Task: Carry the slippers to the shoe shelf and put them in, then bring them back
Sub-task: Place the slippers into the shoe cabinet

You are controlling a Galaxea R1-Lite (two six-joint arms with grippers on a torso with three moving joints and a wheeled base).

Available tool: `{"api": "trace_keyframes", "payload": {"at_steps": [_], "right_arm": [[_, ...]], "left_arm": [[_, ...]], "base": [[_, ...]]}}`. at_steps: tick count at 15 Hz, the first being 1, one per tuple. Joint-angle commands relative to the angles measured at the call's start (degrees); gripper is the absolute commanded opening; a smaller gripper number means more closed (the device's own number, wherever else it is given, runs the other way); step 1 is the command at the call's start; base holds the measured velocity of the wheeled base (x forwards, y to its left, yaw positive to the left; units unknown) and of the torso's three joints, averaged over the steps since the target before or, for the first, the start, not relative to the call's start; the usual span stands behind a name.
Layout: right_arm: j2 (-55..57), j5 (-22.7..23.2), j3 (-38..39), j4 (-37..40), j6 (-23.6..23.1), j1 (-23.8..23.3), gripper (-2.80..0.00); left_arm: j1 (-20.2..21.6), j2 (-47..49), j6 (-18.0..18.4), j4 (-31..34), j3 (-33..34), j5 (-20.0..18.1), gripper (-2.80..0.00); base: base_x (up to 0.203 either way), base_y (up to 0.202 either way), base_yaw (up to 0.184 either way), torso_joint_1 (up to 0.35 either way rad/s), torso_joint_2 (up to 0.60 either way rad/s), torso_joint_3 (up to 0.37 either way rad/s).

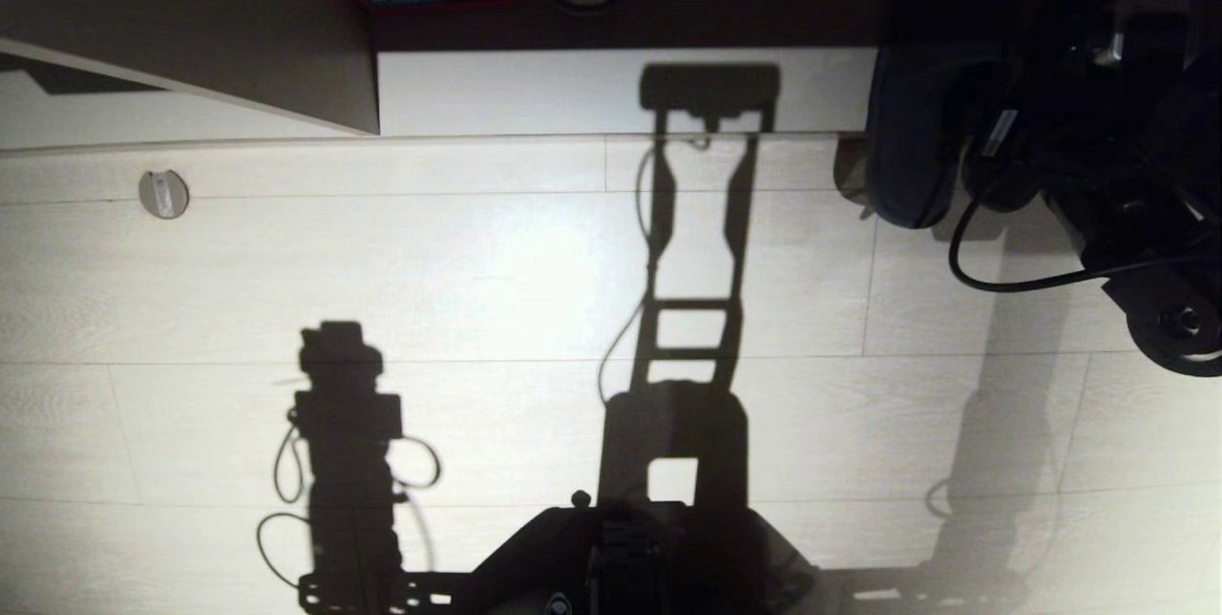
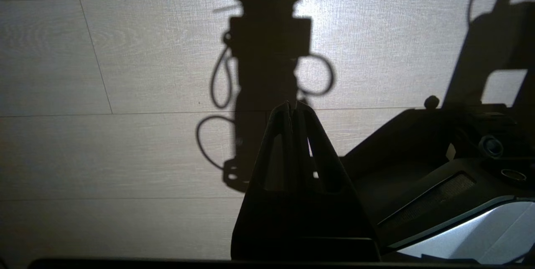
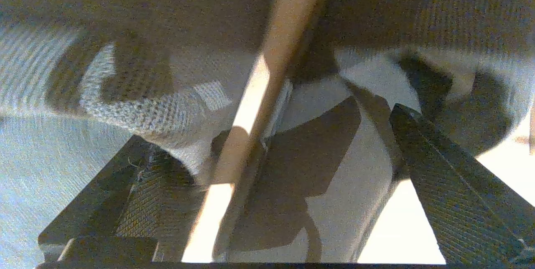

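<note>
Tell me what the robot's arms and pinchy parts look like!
Both are black. The left tool has two long fingers that narrow to a point, each with a cut-out window, like a tall triangle. The right tool has wide black fingers with a woven, bumpy texture. The right arm is chunky black with round joints and a black cable looping off it.

slippers (image 1: pixel 912 147) at shoe shelf (image 1: pixel 611 90) front edge, far right, sticking out over floor (image 1: pixel 477 290)
</note>
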Motion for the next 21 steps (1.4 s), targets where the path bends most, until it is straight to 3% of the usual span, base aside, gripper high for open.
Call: {"api": "trace_keyframes", "payload": {"at_steps": [1, 21], "right_arm": [[-0.4, -0.3, 1.5, -0.2, 0.0, 0.2, 0.00], [-19.6, -0.9, 19.1, 0.1, 1.1, 1.0, 0.00]], "left_arm": [[0.0, 0.0, 0.0, 0.0, 0.0, 0.0, -2.80], [0.0, 0.0, 0.0, 0.0, 0.0, 0.0, -2.80]], "base": [[0.000, 0.000, 0.000, 0.000, 0.00, 0.000], [0.000, 0.000, 0.000, 0.000, 0.00, 0.000]]}}
